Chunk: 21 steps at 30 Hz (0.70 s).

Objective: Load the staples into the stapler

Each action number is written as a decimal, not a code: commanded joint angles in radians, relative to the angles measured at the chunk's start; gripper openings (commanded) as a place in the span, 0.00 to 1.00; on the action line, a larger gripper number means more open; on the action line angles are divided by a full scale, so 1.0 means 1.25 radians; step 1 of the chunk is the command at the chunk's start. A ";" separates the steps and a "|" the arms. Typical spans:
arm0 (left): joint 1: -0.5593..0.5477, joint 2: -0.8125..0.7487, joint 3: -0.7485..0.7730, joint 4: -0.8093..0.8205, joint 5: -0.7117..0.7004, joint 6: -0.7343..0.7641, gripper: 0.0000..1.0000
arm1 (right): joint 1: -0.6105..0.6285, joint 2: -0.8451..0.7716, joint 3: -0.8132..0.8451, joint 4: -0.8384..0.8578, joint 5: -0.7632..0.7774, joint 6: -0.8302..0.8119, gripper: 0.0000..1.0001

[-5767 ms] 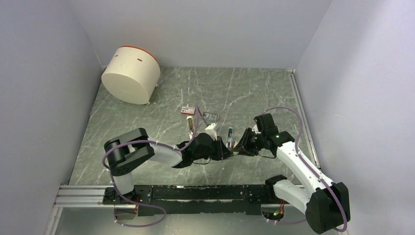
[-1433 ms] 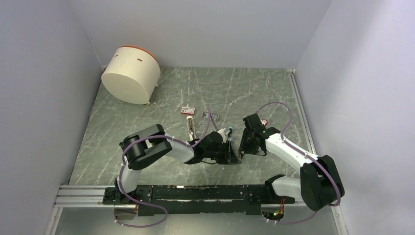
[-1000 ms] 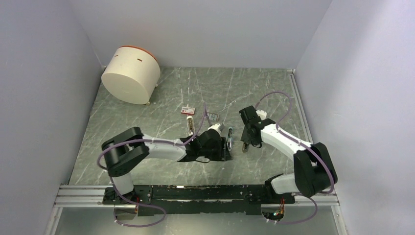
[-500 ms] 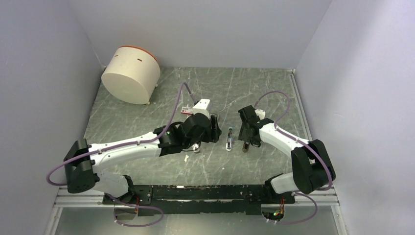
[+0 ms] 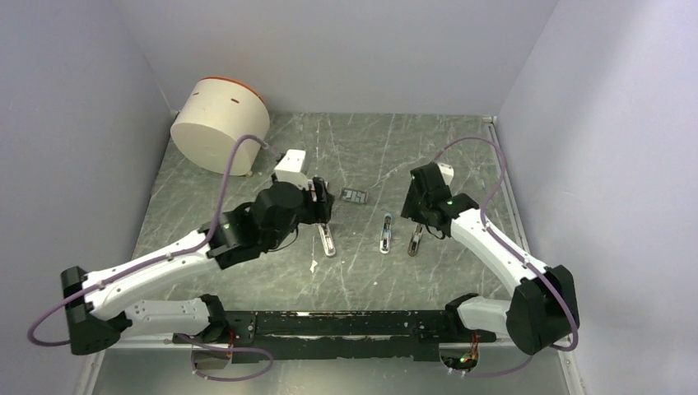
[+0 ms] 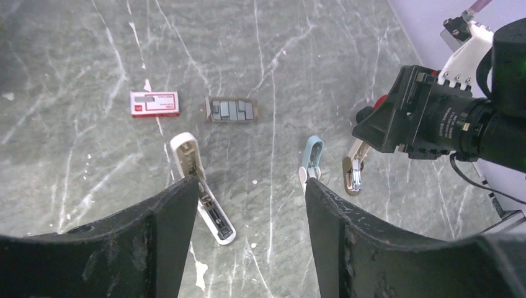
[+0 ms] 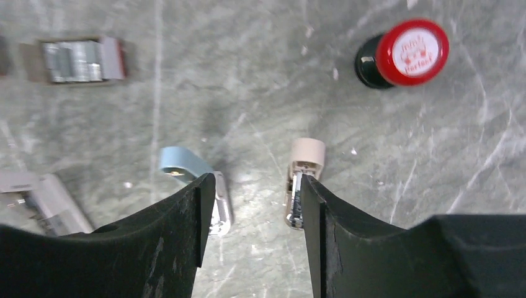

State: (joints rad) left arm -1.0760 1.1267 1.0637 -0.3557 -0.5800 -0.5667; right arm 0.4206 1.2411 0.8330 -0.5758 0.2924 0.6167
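Note:
The stapler (image 6: pixel 185 152), a slim white bar, lies flat with its channel facing up, partly behind my left finger; from above the stapler (image 5: pixel 328 240) sits mid-table. The staples (image 6: pixel 155 103), a red box with a white label, lie just beyond it; in the top view my left arm covers them. My left gripper (image 6: pixel 251 181) hovers open and empty above the stapler, as the left gripper (image 5: pixel 321 202) also appears from above. My right gripper (image 7: pixel 255 179) is open and empty, its fingers framing the table between a blue piece (image 7: pixel 186 162) and a beige piece (image 7: pixel 306 155). From above the right gripper (image 5: pixel 418 220) stands over the beige piece.
An open tray of grey staple strips (image 6: pixel 231 110) lies beside the red box. The blue piece (image 5: pixel 385 233) and beige piece (image 5: pixel 416 239) lie side by side right of the stapler. A red-topped stamp (image 7: pixel 409 53) stands further right. A large white drum (image 5: pixel 221 123) sits at the back left.
Both grippers have widened and left the beige piece lying on the table. My left arm swung back and to the left, over the red box. My right gripper lifted slightly.

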 commanded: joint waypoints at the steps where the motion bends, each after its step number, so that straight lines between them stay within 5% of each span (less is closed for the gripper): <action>1: 0.001 -0.076 -0.054 0.054 -0.049 0.090 0.70 | 0.003 -0.030 0.049 0.030 -0.040 -0.058 0.56; 13: 0.000 -0.139 -0.132 0.157 -0.025 0.168 0.70 | 0.061 0.241 0.235 0.139 -0.103 -0.099 0.53; 21: 0.006 -0.130 -0.139 0.131 -0.196 0.102 0.73 | 0.080 0.511 0.428 0.154 -0.055 -0.057 0.45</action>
State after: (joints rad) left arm -1.0748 0.9630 0.8906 -0.2119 -0.6849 -0.4084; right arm 0.5106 1.7676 1.2774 -0.4088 0.1749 0.5201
